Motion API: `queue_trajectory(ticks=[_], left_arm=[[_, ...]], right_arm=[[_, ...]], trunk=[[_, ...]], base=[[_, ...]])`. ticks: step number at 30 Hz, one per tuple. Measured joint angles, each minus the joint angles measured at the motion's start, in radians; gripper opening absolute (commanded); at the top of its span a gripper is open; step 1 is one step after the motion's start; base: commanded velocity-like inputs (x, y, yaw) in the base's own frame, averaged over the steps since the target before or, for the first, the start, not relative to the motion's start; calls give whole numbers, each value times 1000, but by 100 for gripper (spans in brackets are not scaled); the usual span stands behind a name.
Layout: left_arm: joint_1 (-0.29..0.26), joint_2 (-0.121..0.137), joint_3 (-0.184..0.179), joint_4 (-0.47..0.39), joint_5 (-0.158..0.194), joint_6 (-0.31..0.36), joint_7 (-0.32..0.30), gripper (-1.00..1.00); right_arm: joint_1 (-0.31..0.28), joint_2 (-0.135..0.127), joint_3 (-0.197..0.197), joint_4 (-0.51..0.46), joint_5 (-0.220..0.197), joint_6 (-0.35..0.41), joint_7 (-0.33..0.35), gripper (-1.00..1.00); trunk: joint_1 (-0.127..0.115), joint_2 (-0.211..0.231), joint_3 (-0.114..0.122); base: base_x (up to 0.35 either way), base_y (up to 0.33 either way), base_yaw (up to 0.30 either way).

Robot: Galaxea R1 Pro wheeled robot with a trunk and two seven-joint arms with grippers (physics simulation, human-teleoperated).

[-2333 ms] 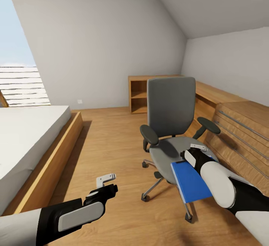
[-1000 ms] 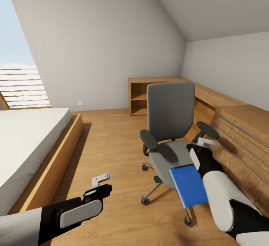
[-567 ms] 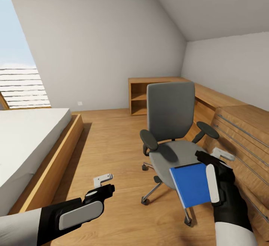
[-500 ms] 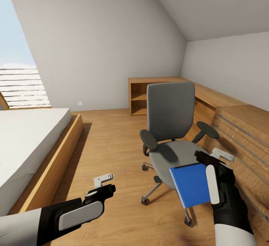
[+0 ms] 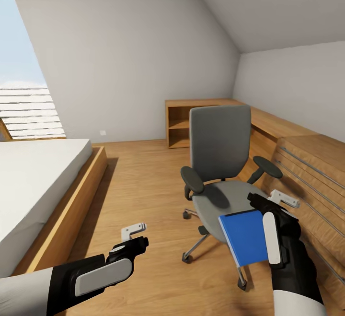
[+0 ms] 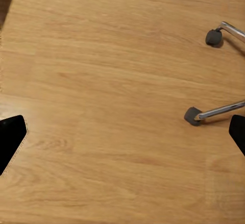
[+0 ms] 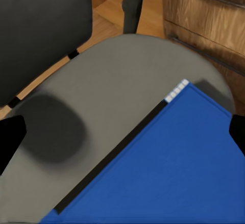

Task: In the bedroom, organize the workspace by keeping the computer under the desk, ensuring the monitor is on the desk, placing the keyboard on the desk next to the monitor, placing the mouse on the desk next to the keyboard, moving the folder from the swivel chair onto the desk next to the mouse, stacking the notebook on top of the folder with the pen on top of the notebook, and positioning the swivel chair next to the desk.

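The grey swivel chair (image 5: 220, 148) stands on the wood floor right of centre. A blue folder (image 5: 245, 237) lies on its seat (image 7: 102, 132) and overhangs the front edge. My right gripper (image 5: 268, 200) hovers just over the folder's far right corner, open, with its fingertips wide apart on either side of the folder (image 7: 173, 173) in the right wrist view. My left gripper (image 5: 133, 236) hangs open and empty low over the floor, left of the chair's base. The chair's casters (image 6: 193, 116) show in the left wrist view.
A bed (image 5: 38, 186) on a wooden frame takes up the left side. A wooden unit with drawers (image 5: 306, 162) runs along the right wall, close behind the chair, and ends in an open shelf (image 5: 179, 124) at the back. Bare floor lies between bed and chair.
My right arm has drawn back from over the seat and turned its wrist, settling beside the folder's right edge. Folder and chair stay put. The left arm barely moved.
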Motion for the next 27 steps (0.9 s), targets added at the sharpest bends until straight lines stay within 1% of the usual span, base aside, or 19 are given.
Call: queue_trajectory(ticks=[2,4,17,27], left_arm=[[0,0,0,1,0,0,0,100],[-1,0,0,2,0,0,0,100],[0,0,-1,2,-1,0,-2,100],[0,0,-1,2,-2,0,-2,100]], right_arm=[[0,2,-1,0,0,-3,0,100],[1,3,-1,0,1,-8,0,100],[0,3,-1,2,1,-11,0,100],[1,3,-3,2,0,-13,0,100]], trunk=[[0,0,0],[0,0,0],[0,0,0],[0,0,0]], base=[[0,292,0],[0,311,-190],[0,311,-257],[0,170,-289]])
